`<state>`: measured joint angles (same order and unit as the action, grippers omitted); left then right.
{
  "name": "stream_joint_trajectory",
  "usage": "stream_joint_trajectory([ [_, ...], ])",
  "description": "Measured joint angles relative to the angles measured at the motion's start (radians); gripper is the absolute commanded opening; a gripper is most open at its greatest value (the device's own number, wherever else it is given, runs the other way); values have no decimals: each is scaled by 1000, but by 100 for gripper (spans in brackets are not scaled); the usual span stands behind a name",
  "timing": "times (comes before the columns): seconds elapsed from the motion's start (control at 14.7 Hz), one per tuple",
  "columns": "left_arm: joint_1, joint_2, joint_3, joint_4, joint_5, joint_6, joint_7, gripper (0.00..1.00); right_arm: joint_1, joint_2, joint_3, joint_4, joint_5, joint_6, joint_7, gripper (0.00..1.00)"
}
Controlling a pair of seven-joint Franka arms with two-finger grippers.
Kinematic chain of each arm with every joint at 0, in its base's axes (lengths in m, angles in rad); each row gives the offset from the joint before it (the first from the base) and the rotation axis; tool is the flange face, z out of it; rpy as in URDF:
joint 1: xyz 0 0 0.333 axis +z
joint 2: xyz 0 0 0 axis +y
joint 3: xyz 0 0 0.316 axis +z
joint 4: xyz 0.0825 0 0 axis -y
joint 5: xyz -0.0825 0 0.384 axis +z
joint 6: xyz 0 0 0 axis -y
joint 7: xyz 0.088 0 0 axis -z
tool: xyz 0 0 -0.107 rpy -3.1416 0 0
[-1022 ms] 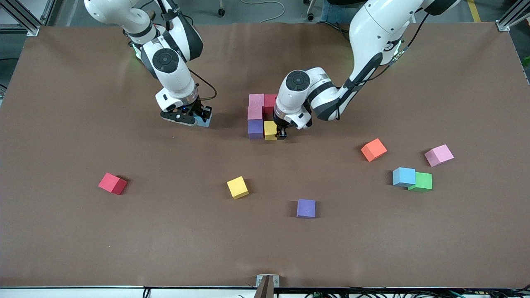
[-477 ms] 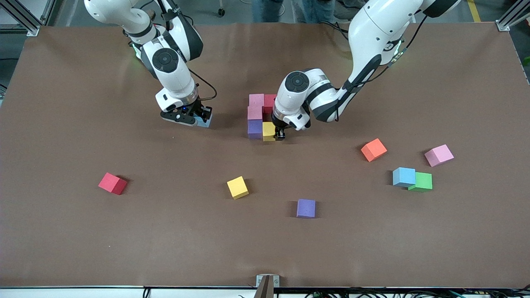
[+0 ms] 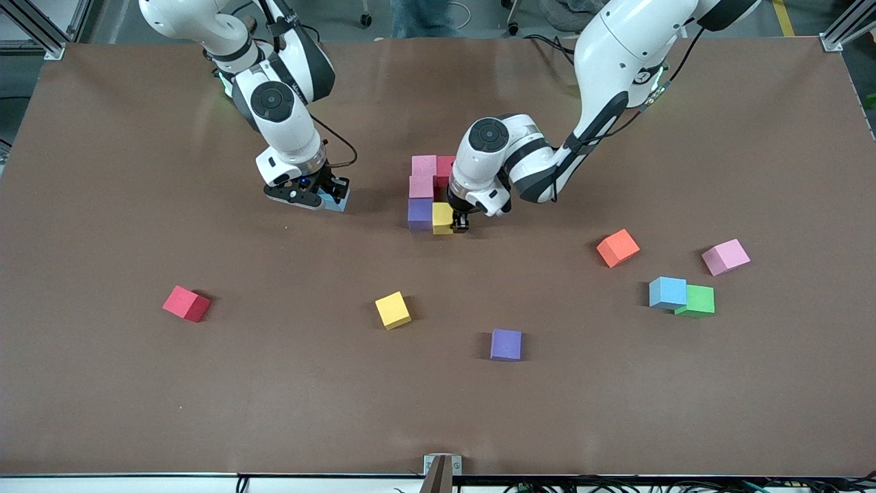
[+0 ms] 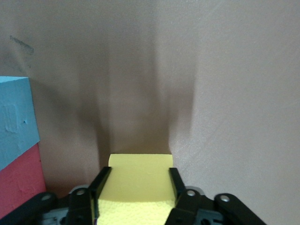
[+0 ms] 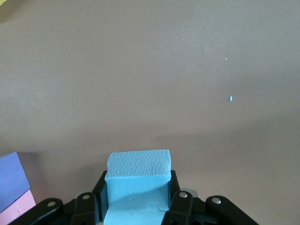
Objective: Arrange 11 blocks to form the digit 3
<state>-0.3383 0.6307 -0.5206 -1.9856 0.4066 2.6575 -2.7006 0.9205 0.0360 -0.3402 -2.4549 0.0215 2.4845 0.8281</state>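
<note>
The left gripper (image 3: 457, 223) has its fingers around a yellow block (image 3: 443, 218) set beside the purple block (image 3: 420, 213) of the half-built digit 3 (image 3: 430, 194) — whether it grips, I cannot tell. Lifting off skewed could drag it. The right gripper (image 3: 327, 198), toward the right arm's end from the digit, clamps a light blue block (image 5: 137, 187).
</note>
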Motion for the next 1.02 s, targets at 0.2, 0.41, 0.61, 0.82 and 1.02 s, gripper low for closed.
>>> stream_joint_trajectory([
  [0.2,0,8,2,4,10,0,1,100,-1,0,0,0,0,0,0,1],
  [0.41,4,1,2,25,64,-34,1,100,-1,1,0,0,0,0,0,1],
  [0.61,5,-41,-1,65,76,-119,24,100,-1,2,0,0,-1,2,0,1],
  [0.82,5,-104,-15,125,76,-278,88,100,-1,13,2,15,-2,10,-8,0],
  [1.02,6,-133,-24,226,75,-459,192,100,0,61,8,116,-2,-20,-53,0],
])
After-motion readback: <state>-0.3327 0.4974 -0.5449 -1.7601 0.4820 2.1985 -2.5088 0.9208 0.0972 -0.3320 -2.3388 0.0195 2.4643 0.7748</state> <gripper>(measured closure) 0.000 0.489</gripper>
